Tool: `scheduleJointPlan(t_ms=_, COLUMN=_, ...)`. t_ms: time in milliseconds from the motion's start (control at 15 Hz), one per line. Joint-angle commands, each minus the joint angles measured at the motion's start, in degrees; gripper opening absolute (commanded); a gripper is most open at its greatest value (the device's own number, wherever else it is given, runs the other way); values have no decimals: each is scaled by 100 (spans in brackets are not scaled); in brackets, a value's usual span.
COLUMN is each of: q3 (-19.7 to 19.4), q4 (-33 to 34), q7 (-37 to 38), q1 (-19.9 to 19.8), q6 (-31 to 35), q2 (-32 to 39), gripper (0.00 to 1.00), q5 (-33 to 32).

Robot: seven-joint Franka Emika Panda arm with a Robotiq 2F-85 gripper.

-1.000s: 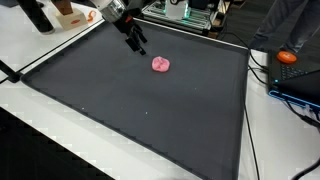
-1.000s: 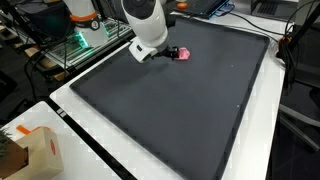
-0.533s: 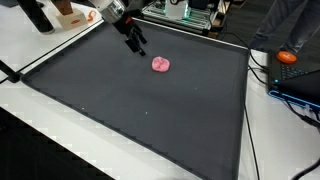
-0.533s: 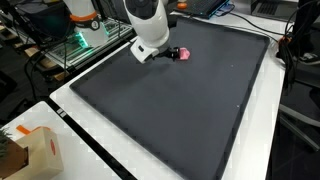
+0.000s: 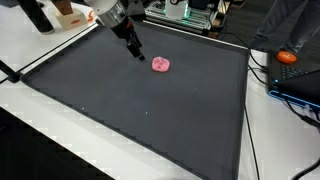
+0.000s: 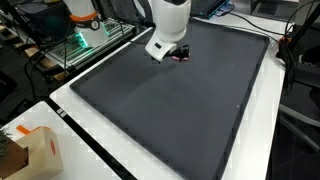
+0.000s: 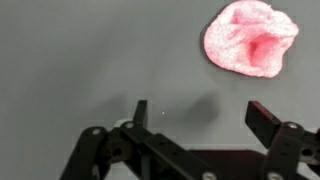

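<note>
The wrist view shows the claw [image 7: 200,112] spread wide and empty, with the pink lump [image 7: 250,38] lying on the dark mat [image 7: 80,50] just beyond one finger. In an exterior view the claw [image 6: 176,54] hides most of that lump [image 6: 184,56].

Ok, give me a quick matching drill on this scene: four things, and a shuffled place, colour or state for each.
1. lump
2. end effector
3. mat
4. orange thing

a. open, holding nothing
b. black
c. off the mat
d. pink, on the mat

Pairs: 1-d, 2-a, 3-b, 4-c.
</note>
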Motion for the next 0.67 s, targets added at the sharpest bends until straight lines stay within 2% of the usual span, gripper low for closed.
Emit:
scheduleJointPlan(t_ms=0, q3=27, q4=576, q7=-113, q1=222, q6=5, q2=387, gripper=100, q5=-627)
scheduleJointPlan(t_ms=600, q3=488, q4=1707, q7=-1368, q1=577, q6=-388, q2=979, gripper=100, q5=-1456)
